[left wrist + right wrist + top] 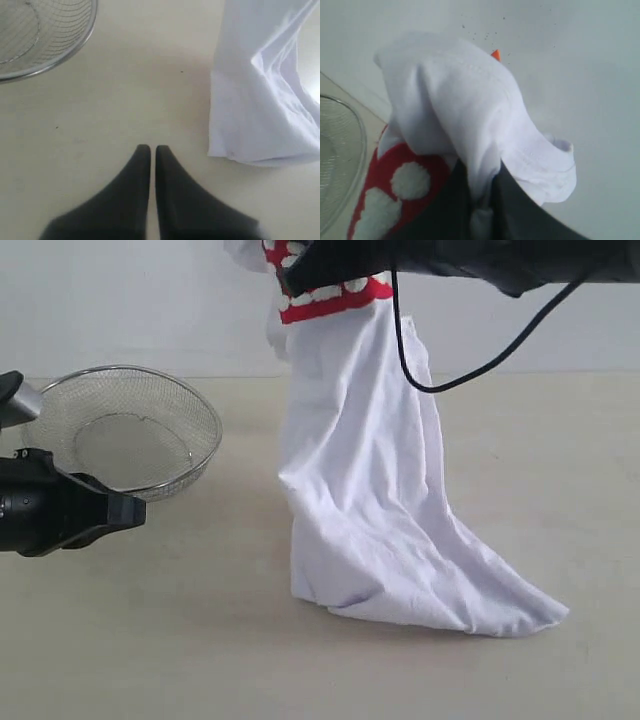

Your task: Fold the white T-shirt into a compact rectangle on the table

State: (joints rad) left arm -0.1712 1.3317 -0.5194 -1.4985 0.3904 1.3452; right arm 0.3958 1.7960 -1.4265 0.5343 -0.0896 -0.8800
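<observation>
The white T-shirt (365,490) hangs in a long drape from the top of the exterior view, its red lettering (330,295) high up and its lower end resting crumpled on the table (200,640). My right gripper (481,172) is shut on a bunched fold of the T-shirt (460,100), with a small orange tag (495,54) peeking out behind the cloth. My left gripper (150,148) is shut and empty, low over the bare table (125,90), apart from the shirt's lower edge (260,125). The left arm (60,510) sits at the left of the exterior view.
A round silver wire-mesh basket (125,430) stands on the table at the back left, just behind the left arm; its rim also shows in the left wrist view (45,35). A black cable (470,370) loops down from the right arm beside the shirt.
</observation>
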